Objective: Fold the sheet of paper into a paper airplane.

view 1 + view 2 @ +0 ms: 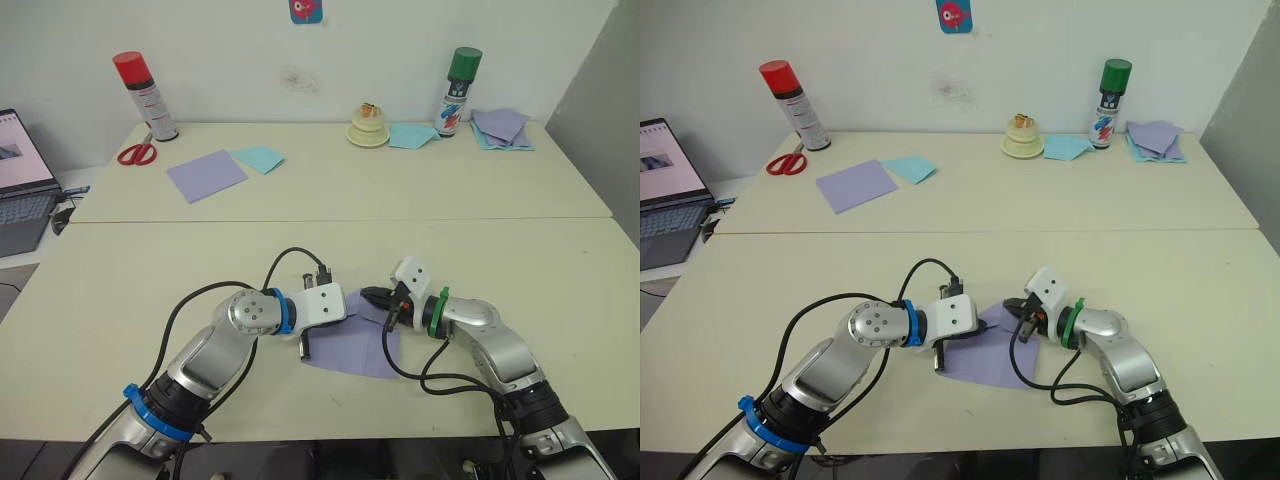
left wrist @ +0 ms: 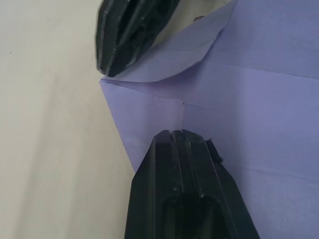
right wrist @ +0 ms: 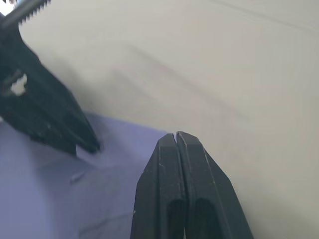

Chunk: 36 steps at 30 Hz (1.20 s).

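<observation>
Sheet (image 1: 352, 345) flat on surface (image 1: 400, 200) between both arms, one corner curling. Left end effector (image 2: 159, 87) together over that flap; right end effector (image 3: 177, 137) together – press flap flat, run crease outward

You have the sheet of paper (image 1: 355, 345) lying on the near table (image 1: 520, 260), between the left gripper (image 1: 305, 345) at its left edge and the right gripper (image 1: 372, 296) at its far right corner. Scissors (image 1: 137, 153) lie far left.
</observation>
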Tool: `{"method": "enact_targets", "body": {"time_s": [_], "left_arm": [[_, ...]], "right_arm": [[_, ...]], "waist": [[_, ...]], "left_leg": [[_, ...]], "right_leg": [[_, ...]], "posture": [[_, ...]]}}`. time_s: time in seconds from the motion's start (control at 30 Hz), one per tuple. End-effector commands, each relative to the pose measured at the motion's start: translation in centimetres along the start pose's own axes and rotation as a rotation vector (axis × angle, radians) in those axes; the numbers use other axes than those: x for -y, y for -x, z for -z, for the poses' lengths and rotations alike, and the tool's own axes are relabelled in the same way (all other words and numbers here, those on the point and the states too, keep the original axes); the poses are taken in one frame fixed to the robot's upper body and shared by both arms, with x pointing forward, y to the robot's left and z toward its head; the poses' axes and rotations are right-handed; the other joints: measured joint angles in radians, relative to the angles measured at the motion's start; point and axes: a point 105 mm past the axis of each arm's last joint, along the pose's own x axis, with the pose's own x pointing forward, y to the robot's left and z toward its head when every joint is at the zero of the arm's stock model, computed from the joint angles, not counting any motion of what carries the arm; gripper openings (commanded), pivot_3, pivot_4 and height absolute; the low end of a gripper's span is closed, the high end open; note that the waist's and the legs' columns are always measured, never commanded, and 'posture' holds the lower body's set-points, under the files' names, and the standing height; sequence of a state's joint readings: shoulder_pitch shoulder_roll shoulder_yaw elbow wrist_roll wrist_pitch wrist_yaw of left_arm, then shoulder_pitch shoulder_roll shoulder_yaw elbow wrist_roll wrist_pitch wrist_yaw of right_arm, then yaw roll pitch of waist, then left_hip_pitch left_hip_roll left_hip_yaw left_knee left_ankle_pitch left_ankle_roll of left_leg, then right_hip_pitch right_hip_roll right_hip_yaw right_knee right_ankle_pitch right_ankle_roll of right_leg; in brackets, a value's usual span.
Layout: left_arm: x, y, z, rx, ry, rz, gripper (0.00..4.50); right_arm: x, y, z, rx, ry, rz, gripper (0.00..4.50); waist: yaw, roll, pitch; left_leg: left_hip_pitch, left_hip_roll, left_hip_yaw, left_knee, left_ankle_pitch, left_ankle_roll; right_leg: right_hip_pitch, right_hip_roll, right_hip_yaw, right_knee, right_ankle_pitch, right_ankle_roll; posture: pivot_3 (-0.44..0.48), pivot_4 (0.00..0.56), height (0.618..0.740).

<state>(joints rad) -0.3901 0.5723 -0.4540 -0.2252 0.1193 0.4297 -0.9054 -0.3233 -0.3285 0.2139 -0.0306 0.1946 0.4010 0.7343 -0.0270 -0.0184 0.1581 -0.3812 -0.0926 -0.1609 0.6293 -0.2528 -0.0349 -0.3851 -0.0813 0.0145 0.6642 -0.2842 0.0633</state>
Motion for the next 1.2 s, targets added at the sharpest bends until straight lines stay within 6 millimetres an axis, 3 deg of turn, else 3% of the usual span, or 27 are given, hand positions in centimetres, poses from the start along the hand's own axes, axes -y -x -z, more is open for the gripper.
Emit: {"method": "enact_targets", "body": {"time_s": [0.03, 0.2, 0.37, 0.5, 0.6, 0.77, 0.9, 1.03, 1.1, 1.2], "left_arm": [[0.2, -0.1, -0.3, 0.001, -0.023, -0.004, 0.06], [-0.1, -0.1, -0.2, -0.009, -0.025, -0.013, 0.06], [-0.2, -0.3, -0.3, -0.009, -0.022, -0.016, 0.06], [0.3, -0.4, -0.9, 0.015, -0.039, -0.002, 0.06], [0.5, -0.3, -1.9, 0.075, -0.053, 0.013, 0.62], [0.3, 0.8, -2.4, 0.105, -0.024, 0.024, 2.22], [-0.4, 2.9, -3.0, 0.141, 0.067, 0.001, 3.45], [-4.3, 6.5, -2.8, 0.282, 0.341, -0.205, 3.45], [-5.5, 7.1, -1.0, 0.336, 0.478, -0.324, 3.05], [-5.1, 6.5, 0.3, 0.371, 0.570, -0.356, 2.21]], "right_arm": [[-0.1, -0.8, -1.9, 0.070, 0.046, -0.007, 0.00], [-0.5, -1.6, -0.6, -0.008, 0.065, -0.035, 0.00], [-0.7, -0.9, 2.3, -0.147, 0.102, -0.049, 0.00], [-0.6, -0.6, 3.1, -0.174, 0.092, -0.034, 0.00], [-0.3, -0.6, 3.1, -0.171, 0.092, -0.023, 0.00], [-0.2, -0.8, 3.1, -0.162, 0.089, -0.024, 0.00], [-0.4, -1.0, 3.2, -0.156, 0.088, -0.030, 0.00], [-0.8, -1.1, 3.2, -0.149, 0.089, -0.039, 0.00], [-1.1, -1.2, 3.2, -0.144, 0.088, -0.047, 0.00], [-1.3, -1.2, 3.2, -0.140, 0.088, -0.053, 0.00]], "waist": [[0.000, 0.000, 0.000], [0.000, 0.000, 0.000], [0.000, 0.000, 0.000], [0.000, 0.000, 0.000], [0.000, 0.000, 0.000], [-0.001, 0.000, 0.000], [-0.002, 0.001, 0.000], [-0.002, 0.000, 0.000], [-0.002, 0.002, -0.001], [-0.002, 0.001, -0.002]], "left_leg": [[0.000, 0.000, 0.000, 0.000, 0.000, 0.000], [0.000, 0.000, 0.000, 0.000, 0.000, 0.000], [0.000, 0.000, 0.000, 0.000, 0.000, 0.000], [0.001, 0.000, 0.000, 0.000, 0.000, 0.000], [0.001, 0.000, 0.000, 0.001, 0.000, 0.000], [0.001, 0.000, 0.000, 0.000, 0.000, 0.000], [0.001, 0.000, 0.000, 0.001, 0.000, 0.000], [0.001, 0.000, 0.000, 0.001, 0.000, 0.000], [0.001, 0.001, -0.001, 0.001, 0.000, 0.000], [0.002, 0.001, 0.000, 0.001, 0.002, -0.003]], "right_leg": [[0.000, 0.000, 0.000, 0.000, 0.000, 0.000], [0.000, 0.000, 0.000, 0.000, 0.000, 0.000], [0.000, 0.000, 0.000, 0.000, 0.000, 0.000], [0.001, 0.000, -0.001, 0.000, 0.000, 0.000], [0.001, 0.000, 0.000, 0.000, 0.000, 0.000], [0.001, 0.000, 0.000, 0.001, 0.000, 0.000], [0.001, 0.000, 0.000, 0.001, 0.000, 0.000], [0.001, 0.000, 0.000, 0.001, 0.000, 0.000], [0.001, 0.000, -0.001, 0.001, 0.000, 0.000], [0.002, 0.000, 0.000, 0.000, 0.000, 0.000]], "posture": [[0.000, 0.150, 0.740], [0.000, 0.150, 0.740], [0.000, 0.150, 0.740], [0.000, 0.150, 0.740], [0.000, 0.150, 0.740], [0.000, 0.150, 0.740], [0.000, 0.150, 0.740], [0.000, 0.150, 0.740], [0.000, 0.150, 0.740], [0.000, 0.150, 0.740]]}}
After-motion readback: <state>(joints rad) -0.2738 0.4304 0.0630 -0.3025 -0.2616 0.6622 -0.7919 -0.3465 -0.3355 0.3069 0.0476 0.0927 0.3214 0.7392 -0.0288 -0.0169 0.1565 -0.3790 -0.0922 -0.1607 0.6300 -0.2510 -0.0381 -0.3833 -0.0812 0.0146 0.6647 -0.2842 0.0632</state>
